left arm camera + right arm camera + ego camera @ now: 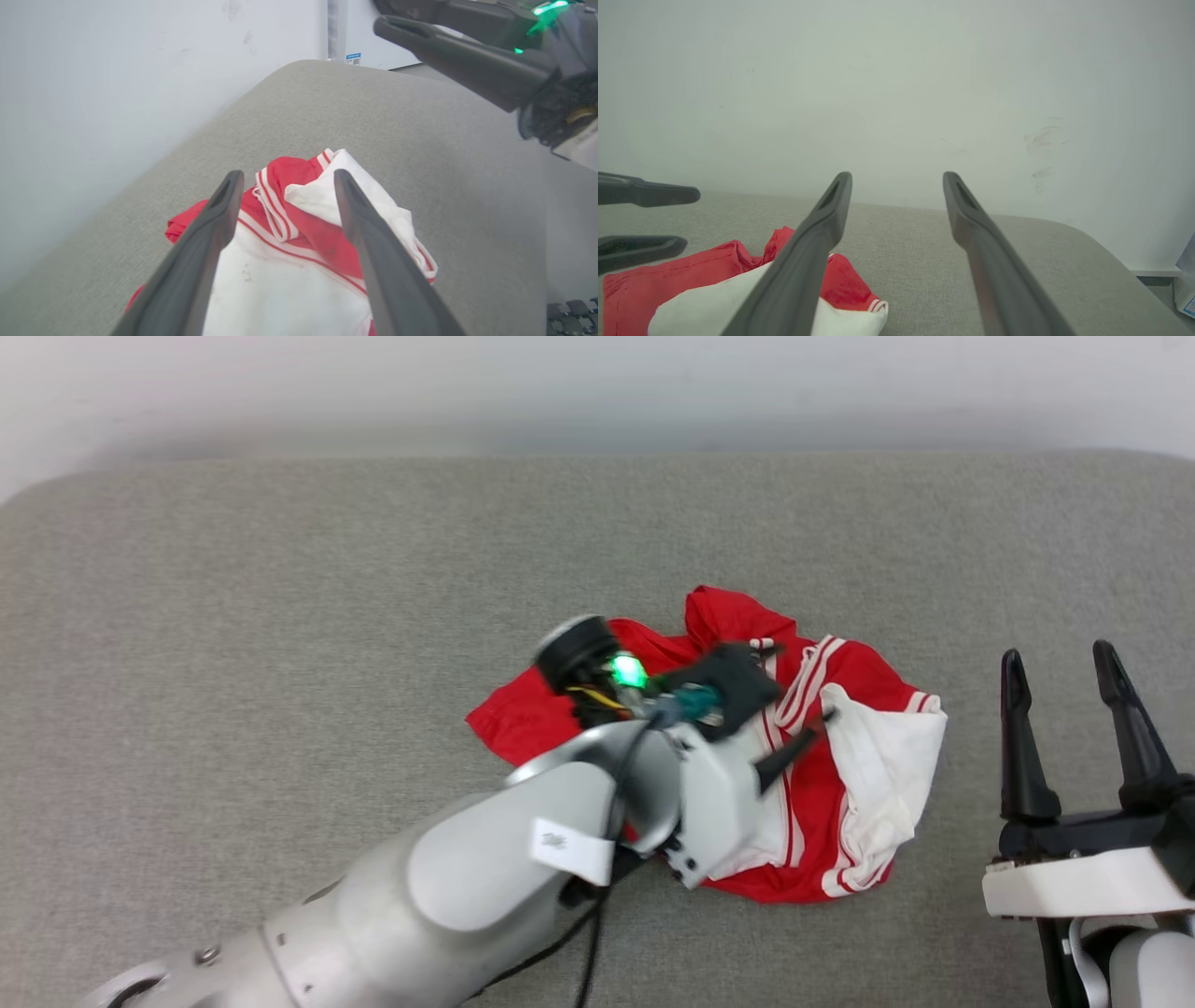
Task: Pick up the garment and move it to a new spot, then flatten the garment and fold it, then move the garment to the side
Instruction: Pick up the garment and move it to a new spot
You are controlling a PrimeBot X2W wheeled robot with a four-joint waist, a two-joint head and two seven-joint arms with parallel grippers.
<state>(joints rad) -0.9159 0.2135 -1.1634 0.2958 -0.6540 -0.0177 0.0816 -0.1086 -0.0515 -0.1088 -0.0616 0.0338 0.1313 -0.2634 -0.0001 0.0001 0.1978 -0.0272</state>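
The desk (280,569) is wide and covered in grey cloth; its corners are round; its top looks soft. A white wall (597,383) stands right behind it. The wall has a few dark smudges (1041,140) on it. Past the far end of the desk stands a white box (373,42); a small sticker (353,58) with a blue stripe sits low on it, just above the desk's edge.

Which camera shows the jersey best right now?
The head view: the crumpled red-and-white jersey lies whole on the grey upholstered surface, its middle covered by the left arm. The left wrist view shows a close-up of its white sleeve and striped trim; the right wrist view catches one edge at lower left.
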